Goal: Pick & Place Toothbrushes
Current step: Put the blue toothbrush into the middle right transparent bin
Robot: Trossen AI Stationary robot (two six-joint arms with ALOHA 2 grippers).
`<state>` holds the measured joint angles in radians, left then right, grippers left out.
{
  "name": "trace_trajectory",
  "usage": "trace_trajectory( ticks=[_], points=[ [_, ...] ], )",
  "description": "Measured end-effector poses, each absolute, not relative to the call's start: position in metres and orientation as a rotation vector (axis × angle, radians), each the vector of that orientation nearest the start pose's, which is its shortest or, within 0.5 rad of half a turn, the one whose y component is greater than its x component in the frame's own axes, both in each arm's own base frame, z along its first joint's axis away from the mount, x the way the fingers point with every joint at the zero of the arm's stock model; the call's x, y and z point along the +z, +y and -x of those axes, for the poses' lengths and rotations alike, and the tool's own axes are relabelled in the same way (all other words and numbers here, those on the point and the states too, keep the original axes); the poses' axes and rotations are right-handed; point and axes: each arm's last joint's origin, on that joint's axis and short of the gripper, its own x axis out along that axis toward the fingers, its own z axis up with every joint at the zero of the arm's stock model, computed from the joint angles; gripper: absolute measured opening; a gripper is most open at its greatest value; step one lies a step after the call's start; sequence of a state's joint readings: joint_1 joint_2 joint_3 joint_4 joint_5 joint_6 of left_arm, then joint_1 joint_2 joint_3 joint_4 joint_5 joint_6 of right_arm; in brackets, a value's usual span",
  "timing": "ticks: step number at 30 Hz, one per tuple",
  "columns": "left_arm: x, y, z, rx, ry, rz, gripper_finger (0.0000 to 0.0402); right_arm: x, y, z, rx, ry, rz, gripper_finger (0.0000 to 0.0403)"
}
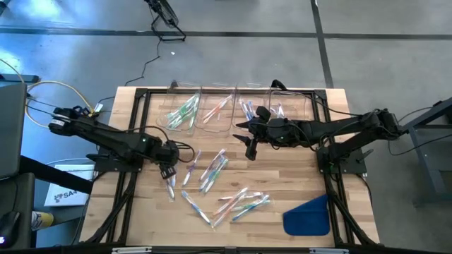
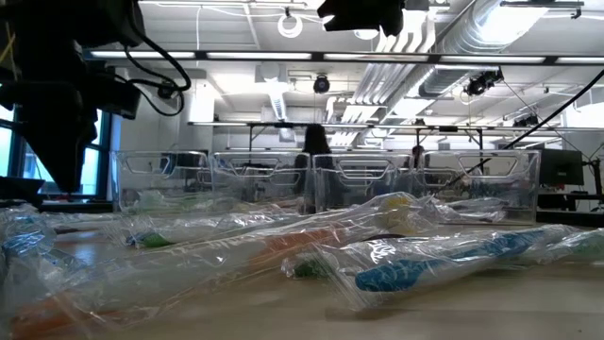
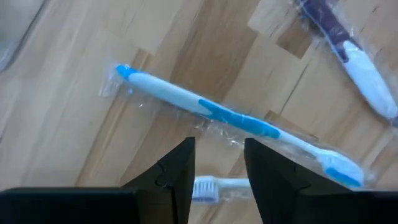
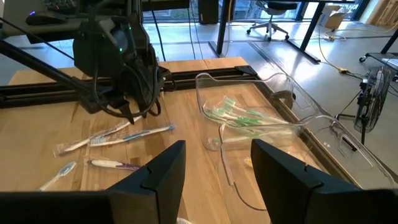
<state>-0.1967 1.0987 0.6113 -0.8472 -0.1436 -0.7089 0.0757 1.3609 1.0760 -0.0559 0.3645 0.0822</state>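
Several wrapped toothbrushes lie flat and scattered on the wooden table. My left gripper points down, open, just above the ones near the table's left side. Beyond its fingers lies a blue-and-white toothbrush. The head of a white toothbrush shows in the gap of my left gripper; no touch shows. My right gripper hangs open in the air before the clear bins, and nothing is between the fingers of this right gripper.
A row of clear bins stands along the far edge; one bin holds green toothbrushes. A blue flat piece lies at the near right corner. A purple-ended toothbrush lies close to my left gripper. Bare wood shows right of centre.
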Motion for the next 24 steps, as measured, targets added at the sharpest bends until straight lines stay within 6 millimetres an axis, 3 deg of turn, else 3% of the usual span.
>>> trace_trajectory(
  ticks=[5, 16, 24],
  points=[
    [0.1836, -0.0281, -0.1655, 0.346, 1.257, 0.252, 0.0134, 0.3183, 0.0129, -0.3061, -0.299, 0.327, -0.005, 0.0176],
    [0.1830, -0.0302, -0.1643, 0.294, 1.298, 0.312, 0.0135, 0.3169, 0.0129, -0.3065, -0.299, 0.336, -0.003, 0.0176],
    [0.1834, -0.0310, -0.1660, 0.324, 1.277, 0.391, 0.0192, 0.3117, 0.0128, -0.3044, -0.301, 0.393, 0.008, 0.0176]
  ],
)
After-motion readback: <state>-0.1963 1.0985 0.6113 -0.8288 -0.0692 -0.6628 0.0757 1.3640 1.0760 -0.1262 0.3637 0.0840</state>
